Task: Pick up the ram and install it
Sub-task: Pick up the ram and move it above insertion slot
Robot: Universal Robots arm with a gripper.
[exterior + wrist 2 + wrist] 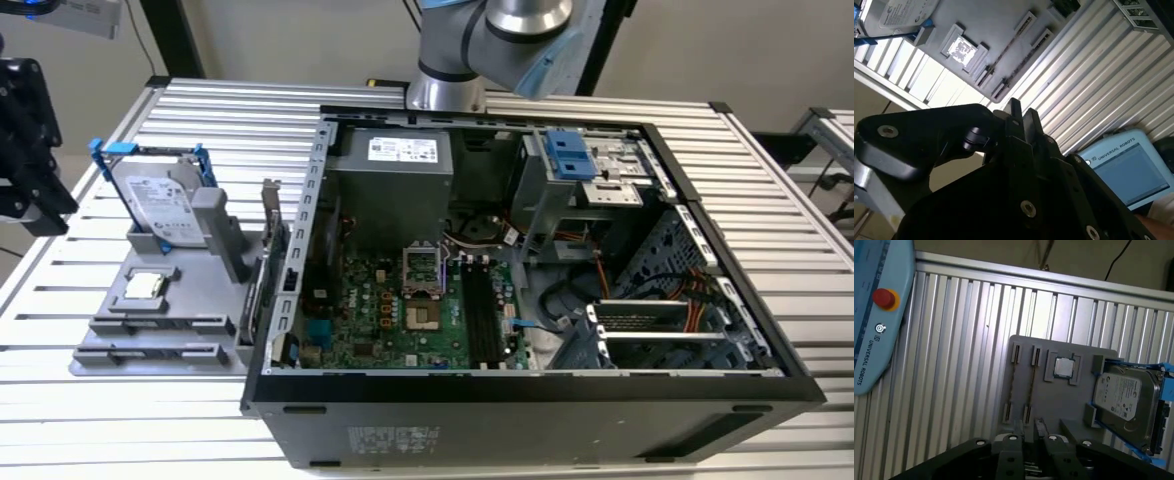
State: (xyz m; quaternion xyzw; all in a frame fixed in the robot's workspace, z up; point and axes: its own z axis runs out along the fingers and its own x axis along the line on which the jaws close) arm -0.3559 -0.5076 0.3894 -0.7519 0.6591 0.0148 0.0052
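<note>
Your ram [1031, 385] is not yet lifted. It stands on edge in the grey tray [1054, 400], a thin dark line held between two end holders, with what looks like a second stick [1011, 384] just beside it and parallel. In the exterior view that tray sits on the slatted bench [134, 420] in the lower left of the frame, just beside the open computer case [534, 400]. It also carries the square processor chip [1064, 367] and the hard drive [1124, 400] in its blue frame. The fingers [1040, 429] appear in both wrist views, parted by a narrow gap with nothing between them and touching neither stick. Expect the ram to be very light and stiff but easily damaged, a bare board with smooth, rather slippery faces. You would do best to pinch it across its two flat faces near the middle of its length, on the upper edge that stands proud of the holders. Keep off the contact edge seated below. A grip towards one end would probably let it tilt, and the neighbouring stick leaves little room beside it. The long black slots [483, 310] on the motherboard lie in the middle of the exterior view, well apart from the tray.
</note>
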